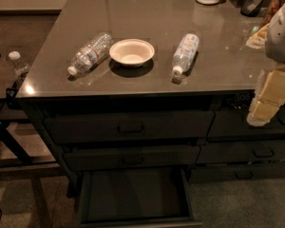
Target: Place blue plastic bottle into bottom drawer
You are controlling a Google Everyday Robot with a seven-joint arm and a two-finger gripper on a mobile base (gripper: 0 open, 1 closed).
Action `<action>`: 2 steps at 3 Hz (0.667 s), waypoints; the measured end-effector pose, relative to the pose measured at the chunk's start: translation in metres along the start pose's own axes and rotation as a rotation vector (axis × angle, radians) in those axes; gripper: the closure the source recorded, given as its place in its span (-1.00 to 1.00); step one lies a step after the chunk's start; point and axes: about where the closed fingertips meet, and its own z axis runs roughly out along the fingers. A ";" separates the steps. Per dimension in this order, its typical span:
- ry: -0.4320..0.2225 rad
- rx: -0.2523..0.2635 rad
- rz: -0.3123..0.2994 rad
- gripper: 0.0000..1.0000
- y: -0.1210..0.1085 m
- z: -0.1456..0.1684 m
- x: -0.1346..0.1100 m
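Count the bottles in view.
3. A red-label bottle lies left of the bowl, a blue-label bottle right of it, a third bottle stands left of the counter. The gripper is far right. More may be hidden.

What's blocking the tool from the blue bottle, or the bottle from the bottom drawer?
Nothing visible. The tool hangs at the right; only bare countertop lies between it and the blue plastic bottle. The bottom drawer is open.

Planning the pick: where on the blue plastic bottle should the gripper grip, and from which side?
Probably mid-body from above, closing across its width: the blue plastic bottle lies flat on the counter, cap toward the front edge. The gripper hangs to its right, past that edge.
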 end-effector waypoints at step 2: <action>0.032 0.007 0.043 -1.00 -0.011 0.007 -0.004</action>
